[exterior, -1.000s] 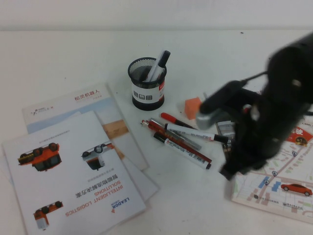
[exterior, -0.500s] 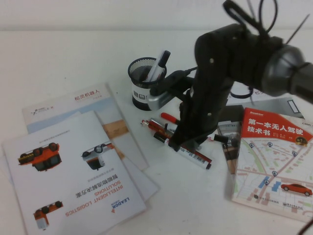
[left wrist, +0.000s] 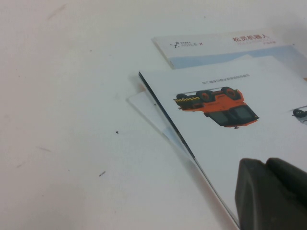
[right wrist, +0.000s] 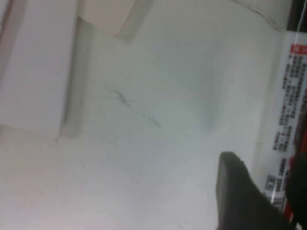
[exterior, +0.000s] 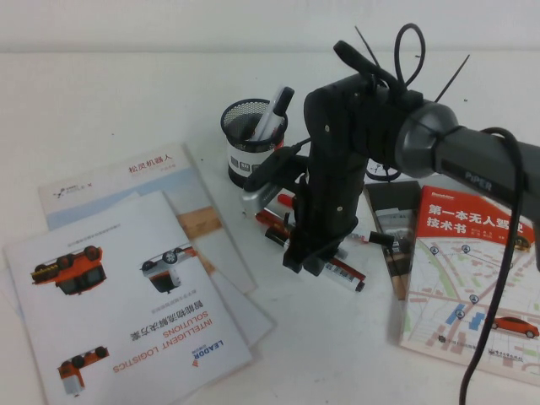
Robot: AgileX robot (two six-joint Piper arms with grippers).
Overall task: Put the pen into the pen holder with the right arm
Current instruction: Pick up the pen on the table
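A black mesh pen holder stands at the table's middle back with a grey-and-black marker in it. Several pens lie in a loose pile in front of it, among them a white marker with a red label and a red pen. My right gripper is down over this pile. In the right wrist view it is open, its fingers on either side of the white labelled marker. My left gripper is shut and empty above a brochure, out of the high view.
Brochures with orange vehicles and a booklet lie at the left. A red map book lies at the right, with a dark flat card beside it. The right arm's cable hangs over the book.
My right arm has swung from the right side leftward over the pen pile and lowered its gripper onto the pens. The pens and the holder have not moved.
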